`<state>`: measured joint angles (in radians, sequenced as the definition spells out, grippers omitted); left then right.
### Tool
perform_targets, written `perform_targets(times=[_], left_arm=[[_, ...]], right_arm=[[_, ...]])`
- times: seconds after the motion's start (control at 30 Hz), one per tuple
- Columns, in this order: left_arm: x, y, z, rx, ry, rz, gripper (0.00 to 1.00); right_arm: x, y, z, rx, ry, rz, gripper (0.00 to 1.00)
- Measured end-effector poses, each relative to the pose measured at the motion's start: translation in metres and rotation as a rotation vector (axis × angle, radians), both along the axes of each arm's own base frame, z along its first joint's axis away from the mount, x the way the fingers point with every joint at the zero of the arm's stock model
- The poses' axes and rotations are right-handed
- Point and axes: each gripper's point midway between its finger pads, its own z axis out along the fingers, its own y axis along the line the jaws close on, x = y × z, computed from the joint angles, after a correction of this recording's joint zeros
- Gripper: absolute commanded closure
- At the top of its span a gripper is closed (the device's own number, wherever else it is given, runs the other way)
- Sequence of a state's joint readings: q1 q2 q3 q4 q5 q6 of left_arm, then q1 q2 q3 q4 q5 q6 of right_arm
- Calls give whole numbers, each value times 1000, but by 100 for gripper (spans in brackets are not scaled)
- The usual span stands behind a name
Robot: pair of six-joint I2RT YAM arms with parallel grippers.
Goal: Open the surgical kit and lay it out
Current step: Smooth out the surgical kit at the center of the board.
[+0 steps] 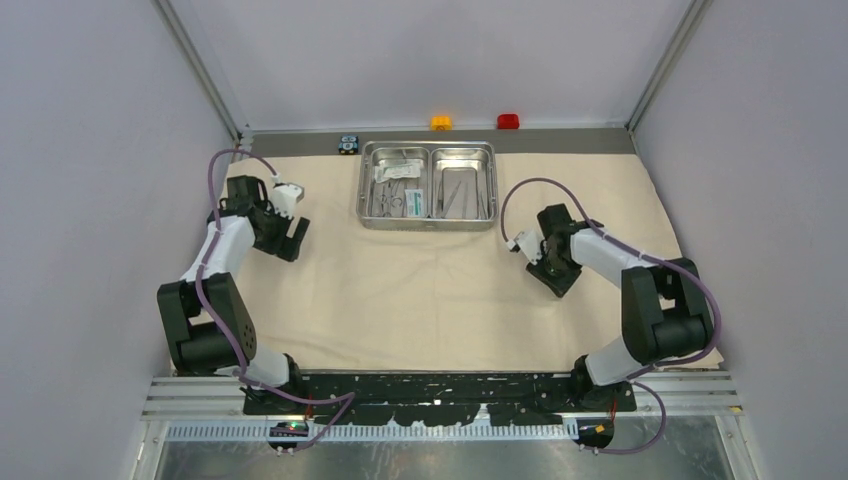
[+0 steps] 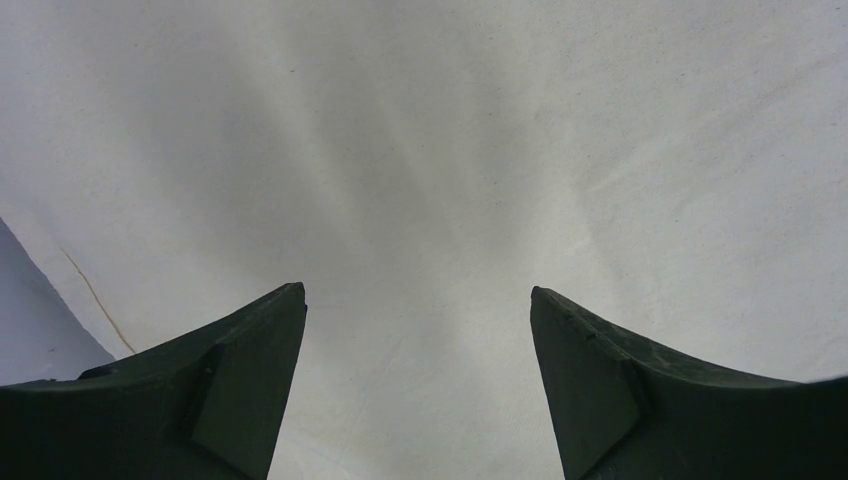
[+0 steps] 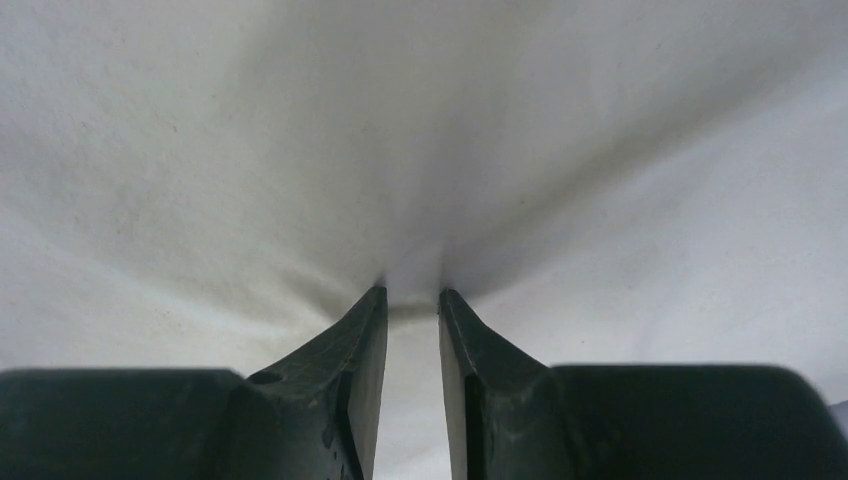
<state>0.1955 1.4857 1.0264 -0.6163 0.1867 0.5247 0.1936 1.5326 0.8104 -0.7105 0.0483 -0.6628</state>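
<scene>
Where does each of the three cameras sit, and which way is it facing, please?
Top external: above and behind the arms, looking down on the beige cloth and steel tray; both arms show.
Left wrist: on the left arm, looking down at cloth; the open left gripper frames it.
Right wrist: on the right arm, close to cloth; the right gripper is letting go of a fold.
Shared: the cloth appears in all three.

Left arm (image 1: 215,250) and right arm (image 1: 612,255): white links between bulky black joint housings, on black bases (image 1: 268,380). Purple cable (image 1: 232,162) looping beside each. White wrist housing (image 1: 286,196) behind each gripper. Left gripper (image 2: 418,295) and right gripper (image 3: 412,292): two matte black fingers (image 2: 250,370) each, wedge-shaped, lightly scuffed, tapering to blunt tips, inner faces flat.
</scene>
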Motion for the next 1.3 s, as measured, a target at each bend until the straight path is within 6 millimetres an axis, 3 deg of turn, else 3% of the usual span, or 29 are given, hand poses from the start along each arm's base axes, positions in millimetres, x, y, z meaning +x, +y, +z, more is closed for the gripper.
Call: perform_targets(times=[0.07, 0.17, 0.27, 0.33, 0.5, 0.63, 0.7, 0.87, 1.03, 1.3], left_arm=[[0, 1, 0, 7, 1, -3, 15], [1, 2, 0, 12, -4, -2, 15], [4, 3, 1, 14, -14, -2, 15], [5, 3, 2, 14, -19, -2, 15], [6, 2, 2, 9, -23, -5, 15], [6, -1, 2, -2, -25, -8, 15], [6, -2, 2, -8, -26, -8, 15], [7, -4, 2, -19, -28, -5, 15], [9, -5, -2, -28, -18, 2, 15], [10, -5, -2, -27, -18, 1, 15]], right_arm=[[-5, -3, 4, -15, 9, 4, 58], [-35, -3, 9, 11, 95, -2, 41], [-37, 11, 23, 95, 73, -26, 32], [-19, 27, 36, 173, 13, -50, 31], [50, 61, 57, 314, -144, -103, 30], [104, 80, 48, 358, -190, -148, 31], [120, 86, 36, 365, -192, -167, 33], [131, 93, 14, 366, -175, -176, 35], [135, 94, 11, 354, -180, -158, 38], [118, 80, 6, 273, -121, -76, 43]])
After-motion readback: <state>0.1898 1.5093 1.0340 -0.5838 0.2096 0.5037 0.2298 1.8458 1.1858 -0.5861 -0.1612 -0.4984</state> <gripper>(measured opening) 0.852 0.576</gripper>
